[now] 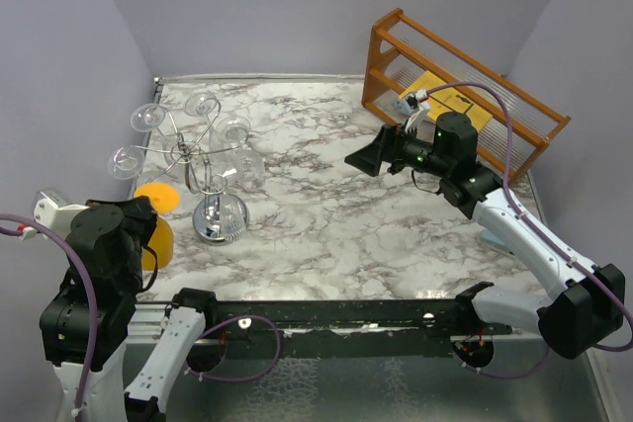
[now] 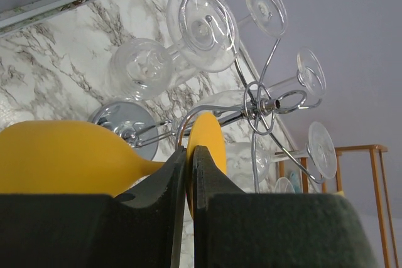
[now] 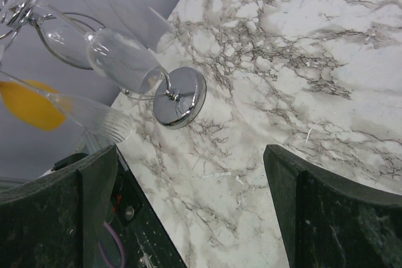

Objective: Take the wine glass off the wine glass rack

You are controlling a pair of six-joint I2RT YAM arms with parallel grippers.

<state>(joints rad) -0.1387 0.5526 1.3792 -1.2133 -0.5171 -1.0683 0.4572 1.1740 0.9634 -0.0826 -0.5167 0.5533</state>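
Note:
The silvery wire wine glass rack (image 1: 203, 157) stands at the left on its round chrome base (image 1: 220, 218), with several clear glasses hanging from its curled arms. My left gripper (image 1: 146, 212) is shut on the flat foot (image 2: 211, 131) of a yellow wine glass (image 1: 158, 236), whose bowl (image 2: 63, 155) lies to the left of the fingers. The foot sits right by a curled wire arm (image 2: 182, 123); I cannot tell whether they touch. My right gripper (image 1: 366, 159) is open and empty above the table's middle right, far from the rack. The right wrist view shows the chrome base (image 3: 179, 97).
An orange-brown wooden slatted shelf rack (image 1: 465, 96) stands at the back right, behind the right arm. Clear glasses (image 2: 201, 26) hang over the marble table (image 1: 326, 214) around the stem. The left wall is close behind the rack.

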